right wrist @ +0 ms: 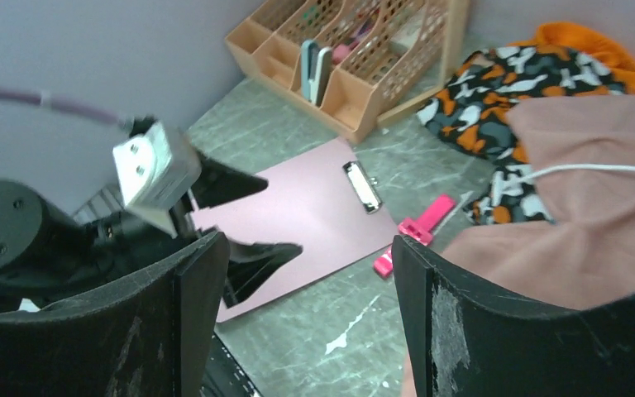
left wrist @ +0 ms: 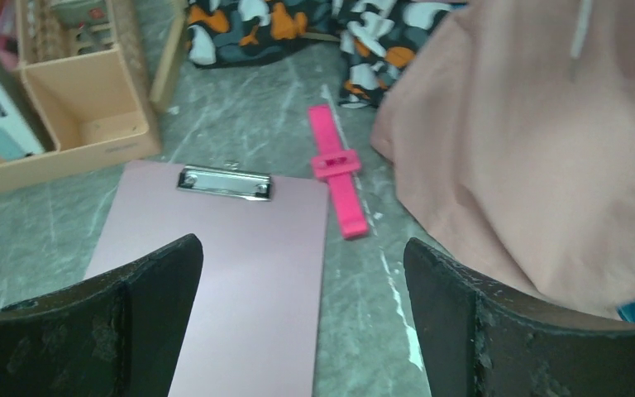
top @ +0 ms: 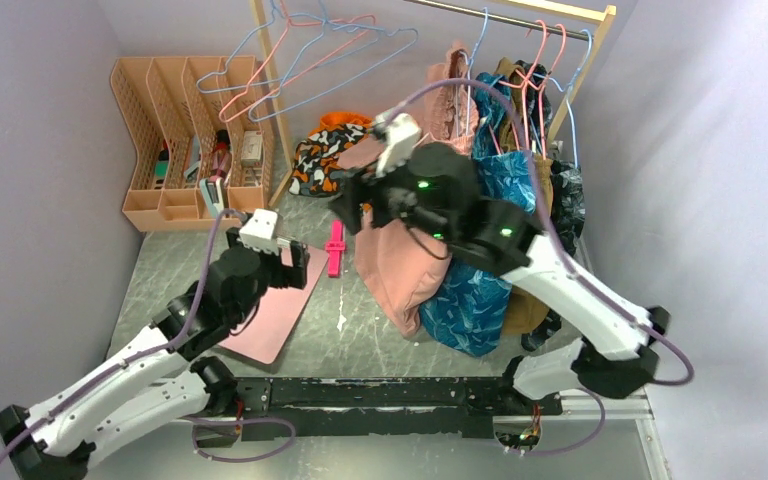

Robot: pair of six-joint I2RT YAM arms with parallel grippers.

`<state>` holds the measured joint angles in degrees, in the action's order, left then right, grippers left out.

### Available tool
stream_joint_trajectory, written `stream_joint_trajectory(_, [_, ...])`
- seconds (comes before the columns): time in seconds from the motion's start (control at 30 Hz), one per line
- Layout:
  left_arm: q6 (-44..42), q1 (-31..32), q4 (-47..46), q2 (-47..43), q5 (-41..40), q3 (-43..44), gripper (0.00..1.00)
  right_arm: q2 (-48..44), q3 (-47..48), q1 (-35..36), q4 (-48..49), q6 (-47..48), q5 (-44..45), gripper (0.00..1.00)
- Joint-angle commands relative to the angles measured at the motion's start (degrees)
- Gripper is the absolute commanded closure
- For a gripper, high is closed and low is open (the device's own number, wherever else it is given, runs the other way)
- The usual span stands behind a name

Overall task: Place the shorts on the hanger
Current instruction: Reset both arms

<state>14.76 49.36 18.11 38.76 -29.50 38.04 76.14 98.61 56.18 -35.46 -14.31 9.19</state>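
The salmon shorts hang down in a loose bundle at the middle of the table, beside a blue patterned garment. Their white drawstring shows in the right wrist view. A light-blue wire hanger hooks on the rail above them; the right arm hides how hanger and shorts meet. My right gripper is open just left of the shorts, with nothing between its fingers. My left gripper hovers open and empty over a pink clipboard, left of the shorts.
An orange file organizer stands at the back left, with empty wire hangers hanging from the rail beside it. A camouflage garment and a pink clip lie on the table. More clothes hang on the wooden rail at the right.
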Motion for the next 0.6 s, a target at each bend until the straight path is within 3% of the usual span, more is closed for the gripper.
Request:
stream_joint_trajectory(0.0, [3.17,-11.85,-0.43,0.63,13.89,1.65,0.06,5.88,-1.79,3.34,7.84,1.37,6.36,0.24])
stream_joint_trajectory(0.2, [9.24,-27.89,-2.61,2.36,28.2,1.39,0.06,9.93,-10.97,3.36,15.73,-0.71,15.47,0.21])
stream_joint_trajectory(0.33, [10.13,-38.18,-1.39,3.84,36.76,1.02,0.06,6.59,-20.0,3.38,21.04,-0.89,20.45,0.15])
stream_joint_trajectory(0.57, [7.87,-40.84,1.0,1.1,38.19,-0.73,0.06,-6.58,-36.14,3.67,28.51,-4.82,31.34,0.09])
